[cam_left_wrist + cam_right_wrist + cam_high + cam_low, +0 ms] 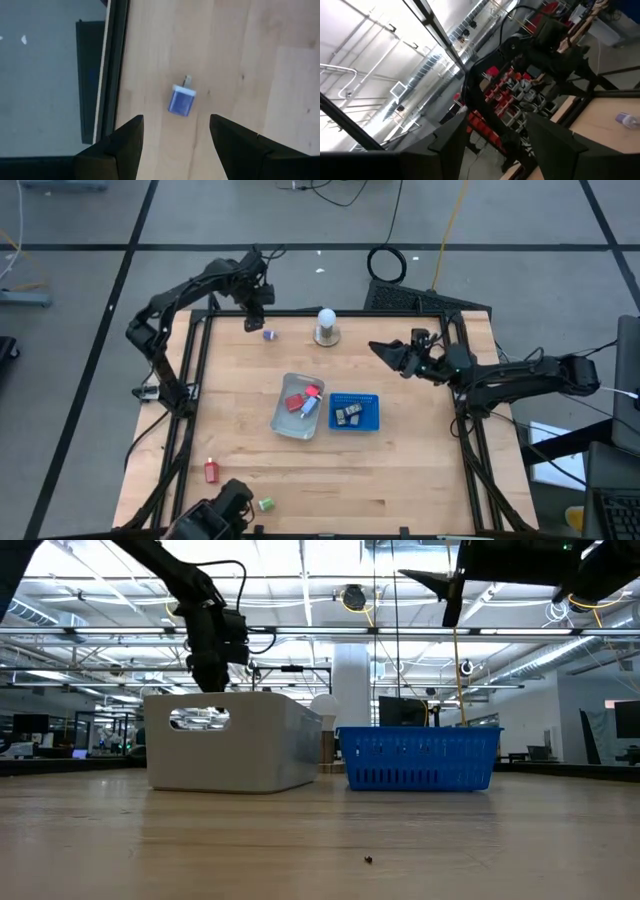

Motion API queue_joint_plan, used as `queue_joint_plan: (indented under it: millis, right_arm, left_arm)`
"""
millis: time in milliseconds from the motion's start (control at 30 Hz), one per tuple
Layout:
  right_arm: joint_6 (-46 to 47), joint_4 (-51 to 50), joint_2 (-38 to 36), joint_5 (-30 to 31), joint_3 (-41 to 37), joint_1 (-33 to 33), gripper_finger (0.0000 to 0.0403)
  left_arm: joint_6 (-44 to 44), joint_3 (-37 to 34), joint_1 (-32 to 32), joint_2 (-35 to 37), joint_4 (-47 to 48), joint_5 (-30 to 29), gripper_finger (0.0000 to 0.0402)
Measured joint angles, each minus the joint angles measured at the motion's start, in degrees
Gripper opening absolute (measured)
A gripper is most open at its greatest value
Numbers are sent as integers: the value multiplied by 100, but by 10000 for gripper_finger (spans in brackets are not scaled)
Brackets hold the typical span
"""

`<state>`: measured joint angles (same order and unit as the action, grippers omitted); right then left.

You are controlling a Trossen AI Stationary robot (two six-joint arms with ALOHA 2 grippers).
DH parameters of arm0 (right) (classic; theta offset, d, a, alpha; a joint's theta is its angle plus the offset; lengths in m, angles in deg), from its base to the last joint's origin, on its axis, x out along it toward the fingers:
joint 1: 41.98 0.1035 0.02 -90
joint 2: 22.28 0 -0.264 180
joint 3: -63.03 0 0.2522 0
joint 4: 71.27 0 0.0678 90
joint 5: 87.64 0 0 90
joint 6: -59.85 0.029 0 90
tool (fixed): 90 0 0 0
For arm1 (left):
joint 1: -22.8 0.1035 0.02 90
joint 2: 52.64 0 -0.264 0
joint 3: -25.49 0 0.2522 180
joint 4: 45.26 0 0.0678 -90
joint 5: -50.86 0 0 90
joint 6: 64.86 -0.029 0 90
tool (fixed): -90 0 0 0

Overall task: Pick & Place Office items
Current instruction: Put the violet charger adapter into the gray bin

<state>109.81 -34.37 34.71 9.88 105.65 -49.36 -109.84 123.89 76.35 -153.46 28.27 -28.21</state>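
Note:
A small purple-blue office item [182,100] lies flat on the wood near the table's far left corner, also seen in the high view [269,334]. My left gripper [175,131] hangs open above it, fingers pointing down, touching nothing. My right gripper [383,350] is open, raised over the far right part of the table, fingers level toward the left. A grey tray [284,423] holds red and blue items. A blue basket [372,399] holds dark items. A red item [211,471] and a green item [266,504] lie near the near left corner.
A white ball on a round base [326,326] stands near the far edge, right of the purple item. The table's black frame rail [111,65] runs close beside the purple item. A black device [222,510] sits at the near left edge. Bare wood lies between the trays and the near edge.

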Motion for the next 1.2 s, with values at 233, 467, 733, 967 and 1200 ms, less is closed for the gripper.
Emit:
queue_joint_plan:
  millis: [233, 467, 733, 967, 1200]
  right_arm:
    - [27, 6, 160, 17, 0, -6, 196]
    - [179, 5, 162, 21, 0, -52, 196]
    - [185, 8, 160, 41, 0, -52, 196]
    - [172, 8, 160, 34, 0, -52, 196]
    - [183, 7, 160, 14, 0, -52, 196]
  left_arm:
    - [-297, 0, -37, -273, -1, -95, 230]
    - [-358, 0, -91, -584, 37, -145, 230]
    - [-390, 0, -296, -761, 30, -46, 230]
    - [-410, 0, -423, -993, -23, -101, 230]
    - [-113, -2, -370, -1337, -211, -612, 230]
